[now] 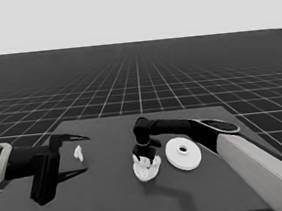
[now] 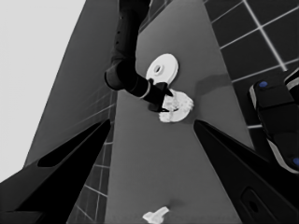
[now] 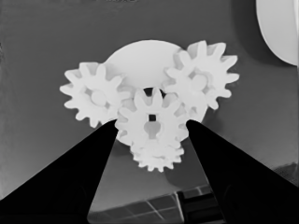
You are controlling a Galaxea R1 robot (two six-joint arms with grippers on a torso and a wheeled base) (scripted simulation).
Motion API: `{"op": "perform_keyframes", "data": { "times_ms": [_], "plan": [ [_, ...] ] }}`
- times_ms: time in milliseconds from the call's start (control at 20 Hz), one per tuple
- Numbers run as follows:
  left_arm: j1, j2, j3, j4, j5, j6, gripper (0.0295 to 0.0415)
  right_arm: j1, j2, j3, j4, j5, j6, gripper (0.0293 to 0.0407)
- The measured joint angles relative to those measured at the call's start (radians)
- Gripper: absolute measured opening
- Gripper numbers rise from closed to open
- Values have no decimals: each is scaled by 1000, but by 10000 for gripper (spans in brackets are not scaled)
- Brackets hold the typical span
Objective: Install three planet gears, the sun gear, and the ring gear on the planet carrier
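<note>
Dark desk (image 1: 115, 198) under a gridded floor and pale band, as seen from the head view; findings run near to far.

Nearest, at about 9 o'clock of the desk, the left end effector (image 1: 80, 154) stands parked with its fingers spread wide and nothing between them. The thin white piece (image 1: 78, 152) lies on the desk by its fingertips, not gripped.

At desk centre sits the smaller round part (image 3: 140, 58), the planet carrier. Three planet gears ring its hole: one at 9 o'clock (image 3: 96, 98), one at 2 o'clock (image 3: 201, 79), one at 6 o'clock (image 3: 156, 156), the last largely covered. The right end effector (image 3: 152, 123) is directly above, its fingers closed against either flank of the sun gear (image 3: 152, 122), which appears to mesh among the three. Judgement: it is held centred so its teeth engage all three as it seats; whether it is fully down cannot be told.

Just beyond, at 3 o'clock of the carrier and apart from it, the larger round part (image 1: 183, 153) lies flat, apparently awaiting placement last.
</note>
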Motion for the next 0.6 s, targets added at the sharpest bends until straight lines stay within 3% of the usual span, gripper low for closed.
{"op": "perform_keyframes", "data": {
  "times_ms": [600],
  "plan": [
    [0, 0, 0, 0, 0, 0, 385, 0, 0, 0, 0, 0, 126, 309]
  ]
}}
